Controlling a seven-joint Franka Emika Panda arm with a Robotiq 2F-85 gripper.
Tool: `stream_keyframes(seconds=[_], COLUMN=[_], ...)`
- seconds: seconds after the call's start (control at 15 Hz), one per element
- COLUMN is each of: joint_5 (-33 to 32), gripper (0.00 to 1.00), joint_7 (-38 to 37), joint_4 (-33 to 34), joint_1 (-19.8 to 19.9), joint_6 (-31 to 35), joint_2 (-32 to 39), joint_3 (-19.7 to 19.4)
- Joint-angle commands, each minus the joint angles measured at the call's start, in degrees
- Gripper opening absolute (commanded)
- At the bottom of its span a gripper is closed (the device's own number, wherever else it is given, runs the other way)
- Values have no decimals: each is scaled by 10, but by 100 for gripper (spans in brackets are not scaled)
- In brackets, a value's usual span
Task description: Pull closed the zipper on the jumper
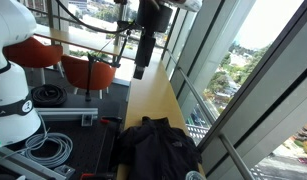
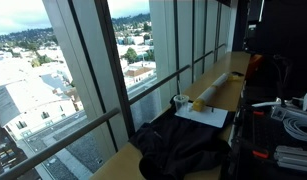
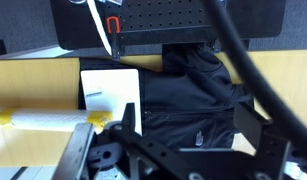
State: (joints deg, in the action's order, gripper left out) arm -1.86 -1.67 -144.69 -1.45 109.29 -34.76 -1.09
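A black jumper (image 3: 198, 85) lies spread on the wooden counter (image 1: 153, 95) by the windows. It shows in both exterior views (image 1: 153, 148) (image 2: 183, 145). In the wrist view its zipper (image 3: 188, 113) runs sideways across the front, with a small pull near the left end (image 3: 146, 112). My gripper (image 3: 193, 135) is open and empty, its two dark fingers framing the jumper from well above. In an exterior view the gripper (image 1: 143, 55) hangs high over the counter, beyond the jumper.
A white sheet of paper (image 3: 111, 95) (image 2: 203, 117) lies on one end of the jumper. A cup (image 2: 180, 101) and a pale roll (image 2: 218, 85) with yellow ends are further along the counter. Window frames border one side; a black perforated board (image 3: 173, 20) borders the other.
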Motion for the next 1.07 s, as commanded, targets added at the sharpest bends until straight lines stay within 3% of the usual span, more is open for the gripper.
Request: stream_keyframes(seconds=[0.0, 0.6, 1.0], joint_5=[3, 0, -4], gripper=[100, 100, 100], joint_7=[3, 4, 16], joint_4=[1, -8, -57], joint_1=[6, 7, 11], joint_6=[-1, 16, 139], joint_2=[0, 6, 43], joint_3=[6, 6, -2])
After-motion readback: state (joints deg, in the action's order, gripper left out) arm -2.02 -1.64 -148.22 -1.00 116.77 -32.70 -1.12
